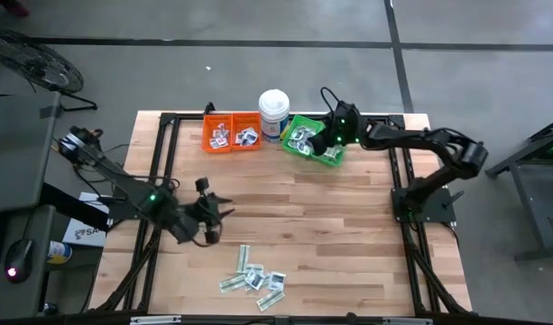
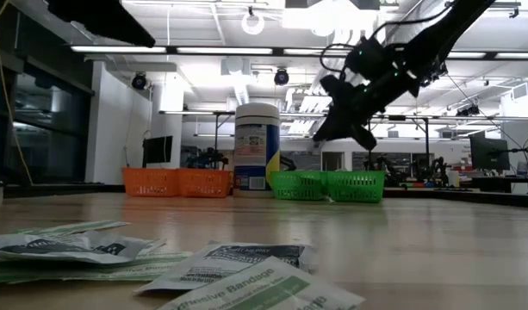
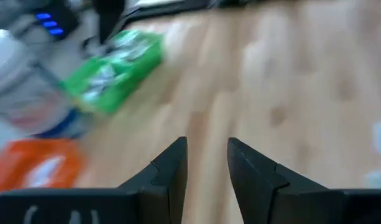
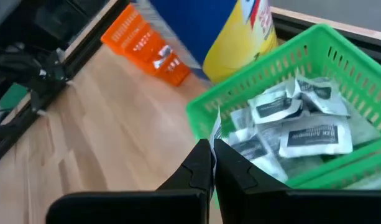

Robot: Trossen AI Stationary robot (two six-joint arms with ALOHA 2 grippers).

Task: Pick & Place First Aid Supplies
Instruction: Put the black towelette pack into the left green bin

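The first aid supplies [image 1: 254, 279] lie in a loose cluster on the near middle of the table [image 1: 348, 235] — small flat packets, some square and white with dark print, others longer pale green-and-white strips, a few overlapping. In the low view they fill the foreground, crinkled, one reading "Adhesive Bandage". The cluster sits close to the table's near edge, with bare wood open on its left, right and far sides.

More white packets rest in the green bin [image 1: 314, 140] at the far edge, right of centre, and a few in the orange bin [image 1: 230, 132] to its left; a tall white tub [image 1: 274, 113] stands between the two bins.

The left gripper [image 1: 210, 215] hangs over the left-middle of the table, up and left of the cluster and apart from it, its fingers [image 3: 171, 168] narrowly parted with nothing between them. The right gripper [image 1: 323, 142] is over the green bin's near-left part — its fingers [image 4: 199, 165] pressed together, with a thin white packet held edge-on between them. The broad middle of the table between the bins and the cluster is open wood.
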